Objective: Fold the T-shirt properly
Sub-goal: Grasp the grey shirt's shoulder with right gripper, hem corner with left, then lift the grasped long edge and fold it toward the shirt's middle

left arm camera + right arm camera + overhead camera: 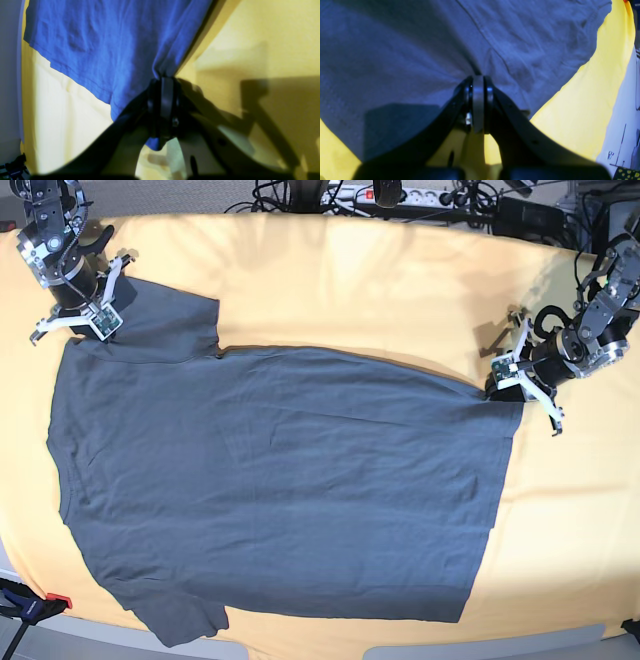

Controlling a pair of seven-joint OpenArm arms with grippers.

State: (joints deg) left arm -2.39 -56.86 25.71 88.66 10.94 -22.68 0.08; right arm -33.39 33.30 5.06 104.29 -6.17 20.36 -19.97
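Observation:
The dark slate blue-grey T-shirt (280,480) lies spread flat on the orange-yellow cloth, sleeves toward the left, hem toward the right. My left gripper (497,388) is at the shirt's far right hem corner. In the left wrist view it (165,78) is shut on a bunched pinch of the T-shirt (100,45). My right gripper (80,328) is at the far left sleeve and shoulder. In the right wrist view it (478,77) is shut on the T-shirt (420,50) near a seam.
The orange-yellow cloth (380,290) covers the table around the shirt. Cables and a power strip (400,195) lie beyond the back edge. A clamp (30,605) sits at the front left corner. The table's front edge (400,650) runs just below the shirt.

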